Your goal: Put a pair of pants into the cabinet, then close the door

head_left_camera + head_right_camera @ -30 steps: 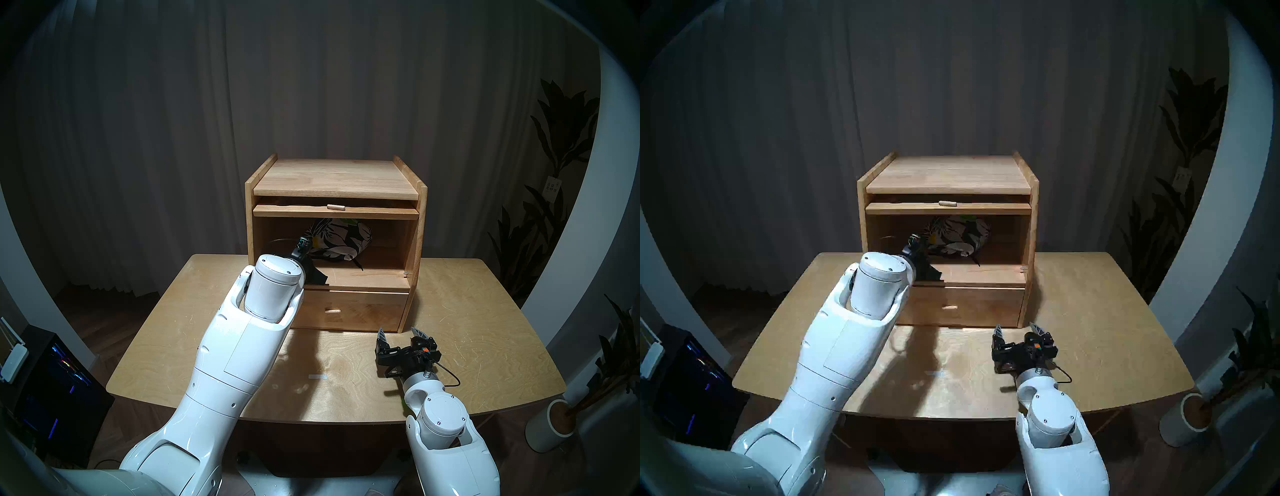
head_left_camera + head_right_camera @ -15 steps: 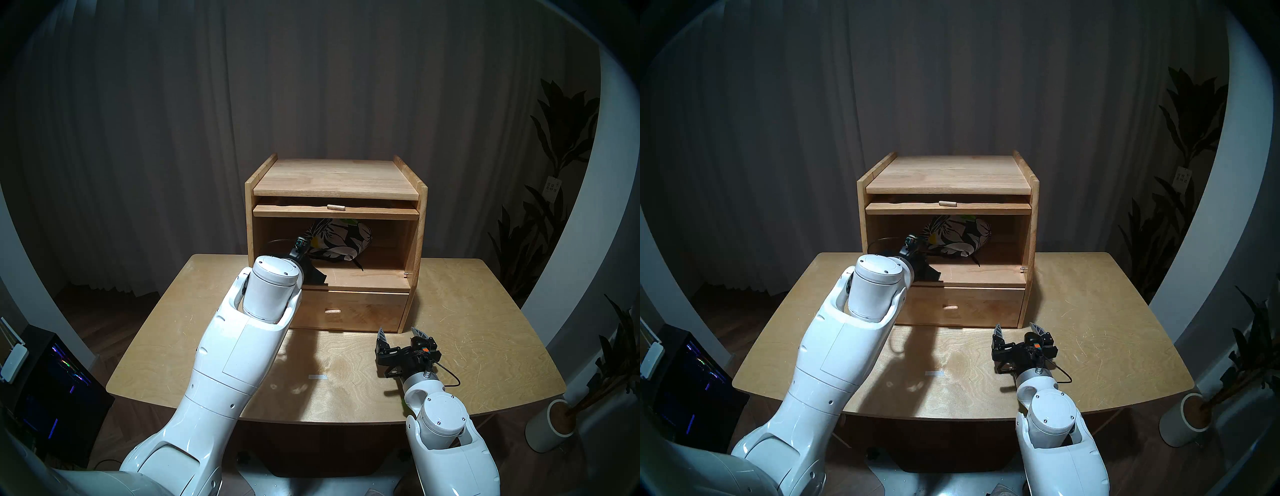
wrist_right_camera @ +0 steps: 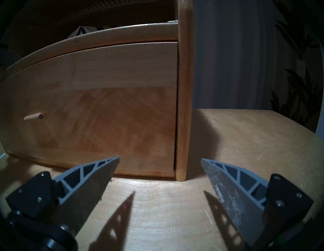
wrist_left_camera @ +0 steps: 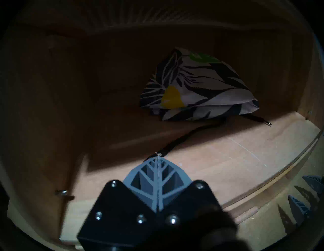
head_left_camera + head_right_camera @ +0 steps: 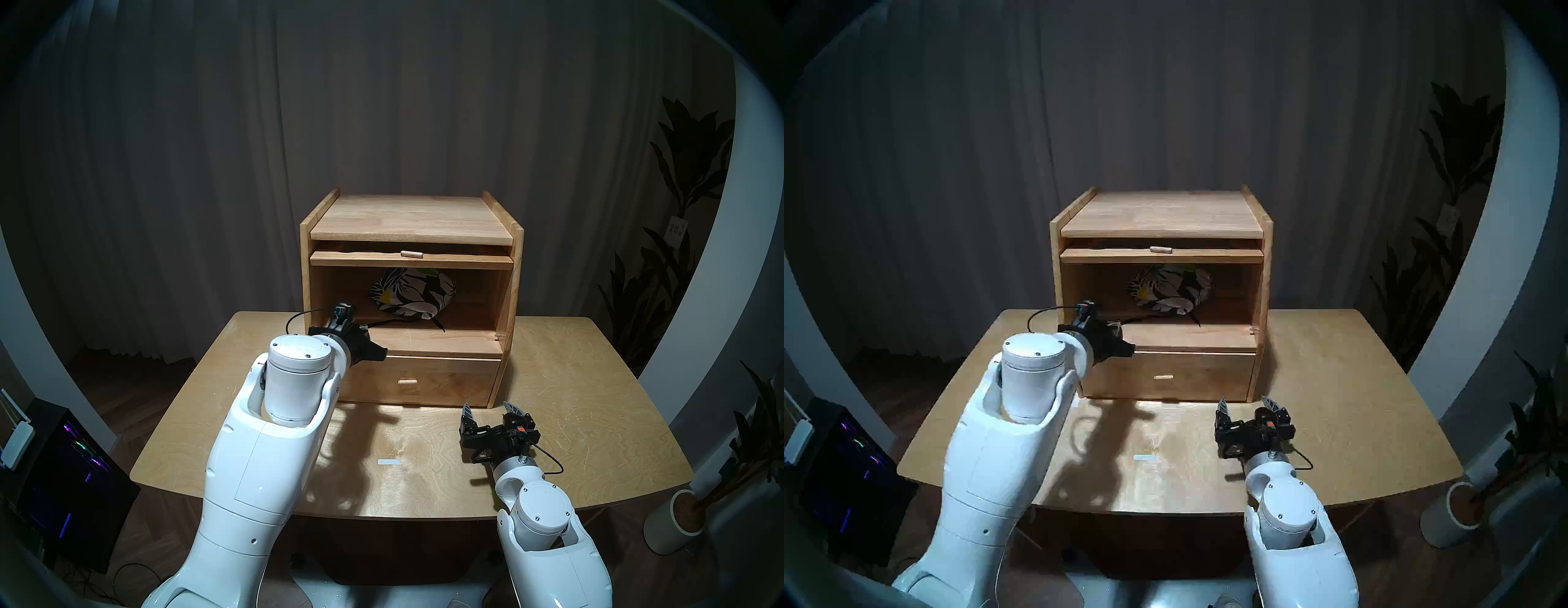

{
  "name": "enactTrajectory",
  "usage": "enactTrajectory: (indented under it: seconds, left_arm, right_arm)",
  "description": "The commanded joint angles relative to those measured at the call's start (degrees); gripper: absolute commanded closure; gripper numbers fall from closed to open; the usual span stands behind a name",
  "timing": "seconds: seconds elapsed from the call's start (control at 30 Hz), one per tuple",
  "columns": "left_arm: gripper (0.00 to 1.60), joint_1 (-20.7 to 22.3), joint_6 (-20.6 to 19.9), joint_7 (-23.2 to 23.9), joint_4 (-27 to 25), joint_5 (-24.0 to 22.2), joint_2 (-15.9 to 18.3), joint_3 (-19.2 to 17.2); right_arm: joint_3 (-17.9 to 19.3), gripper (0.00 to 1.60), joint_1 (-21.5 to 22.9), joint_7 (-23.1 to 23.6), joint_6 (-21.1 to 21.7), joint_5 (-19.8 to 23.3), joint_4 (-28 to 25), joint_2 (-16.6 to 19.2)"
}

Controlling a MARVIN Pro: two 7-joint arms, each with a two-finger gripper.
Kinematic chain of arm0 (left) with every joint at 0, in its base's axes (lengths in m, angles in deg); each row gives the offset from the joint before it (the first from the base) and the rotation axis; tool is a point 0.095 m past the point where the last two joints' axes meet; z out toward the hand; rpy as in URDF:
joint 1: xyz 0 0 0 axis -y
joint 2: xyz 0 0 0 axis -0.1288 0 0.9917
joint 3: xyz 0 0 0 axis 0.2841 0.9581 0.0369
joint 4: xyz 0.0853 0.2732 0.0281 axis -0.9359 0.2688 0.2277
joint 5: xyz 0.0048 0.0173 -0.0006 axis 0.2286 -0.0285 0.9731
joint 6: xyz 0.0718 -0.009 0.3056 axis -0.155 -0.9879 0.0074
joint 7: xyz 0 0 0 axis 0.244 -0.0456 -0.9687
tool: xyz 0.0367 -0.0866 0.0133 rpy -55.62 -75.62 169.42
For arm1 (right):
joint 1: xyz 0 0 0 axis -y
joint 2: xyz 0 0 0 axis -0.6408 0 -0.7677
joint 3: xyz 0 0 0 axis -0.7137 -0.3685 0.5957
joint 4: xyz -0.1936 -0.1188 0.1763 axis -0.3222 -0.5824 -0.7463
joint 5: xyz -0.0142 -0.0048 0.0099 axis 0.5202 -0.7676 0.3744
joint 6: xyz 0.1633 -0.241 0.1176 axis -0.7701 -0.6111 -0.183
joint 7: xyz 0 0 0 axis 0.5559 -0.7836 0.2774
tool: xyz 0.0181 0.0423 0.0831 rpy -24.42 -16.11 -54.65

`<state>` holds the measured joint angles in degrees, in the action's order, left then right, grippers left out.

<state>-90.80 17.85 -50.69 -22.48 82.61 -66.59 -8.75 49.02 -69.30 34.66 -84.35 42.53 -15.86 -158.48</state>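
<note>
Resting at the back of the cabinet's (image 5: 409, 220) upper compartment, the pair of pants (image 5: 413, 293) is stowed, while the door (image 5: 410, 259) sits raised and unshut. The left gripper (image 4: 158, 160), fingers pressed together, seemingly pinches the drawstring (image 4: 189, 134); the right gripper (image 3: 160, 162) idles spread.

Left end effector (image 5: 384, 352) backing out of cabinet (image 5: 505, 293) opening, sliding leftward toward counter (image 5: 572, 403) edge. Fingers pressed together. Pair of pants (image 5: 413, 292) now fully uncovered; black drawstring (image 4: 184, 140) stretching toward fingertips.
</note>
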Motion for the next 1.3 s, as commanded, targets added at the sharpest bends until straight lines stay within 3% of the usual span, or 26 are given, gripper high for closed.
enactTrajectory:
  seconds: [0.0, 0.27, 0.5, 0.63, 0.8, 1.1, 1.13, 1.17, 1.2, 1.23, 1.27]
  left_arm:
    - [1.60, -3.4, 1.6, 0.4, -6.3, -1.4, 1.9, -4.4]
    - [1.60, -7.7, 2.9, 2.8, -12.7, -4.4, 2.6, -8.8]
    - [1.60, -6.5, 3.6, 7.9, -17.6, -9.2, 1.8, -8.2]
    - [1.60, -4.0, 5.6, 8.2, -20.2, -9.4, 3.3, -11.7]
    - [1.60, -3.8, 6.8, 8.0, -23.7, -9.5, 5.1, -17.9]
    - [1.53, -10.2, 7.4, 9.4, -30.9, -10.1, 7.8, -27.3]
    - [1.41, -11.3, 7.4, 9.9, -31.4, -10.3, 8.0, -28.2]
    - [0.94, -12.3, 7.3, 10.0, -31.7, -10.4, 8.0, -29.1]
    - [0.77, -13.0, 7.1, 10.2, -31.7, -10.3, 8.1, -29.5]
    - [0.11, -13.7, 7.1, 10.6, -31.7, -10.5, 8.1, -30.2]
    - [0.00, -14.3, 7.1, 10.9, -31.7, -10.6, 8.1, -30.8]
  right_arm:
    - [0.0, 0.00, 0.4, 0.0, -0.3, 0.0, -1.0, 0.0]
    - [0.0, 0.00, 0.4, 0.0, -0.3, 0.0, -0.9, 0.0]
    - [0.0, 0.00, 0.5, 0.0, -0.2, 0.0, -0.4, 0.0]
    - [0.0, 0.00, 0.6, 0.0, -0.2, 0.0, -0.1, 0.0]
    - [0.0, 0.00, 0.7, 0.0, -0.3, 0.0, 0.1, 0.0]
    - [0.1, 0.00, 1.8, 0.0, -1.1, -0.1, -2.4, 0.1]
    - [0.1, 0.00, 2.1, 0.0, -1.5, -0.5, -3.3, 0.5]
    - [0.1, 0.00, 2.4, 0.1, -1.7, -0.9, -4.1, 0.8]
    - [0.1, 0.00, 2.8, 0.1, -2.2, -1.7, -5.0, 1.6]
    - [0.2, 0.00, 3.0, 0.1, -2.5, -2.2, -5.9, 2.0]
    - [0.3, 0.00, 3.5, 0.0, -2.9, -3.1, -6.7, 2.7]
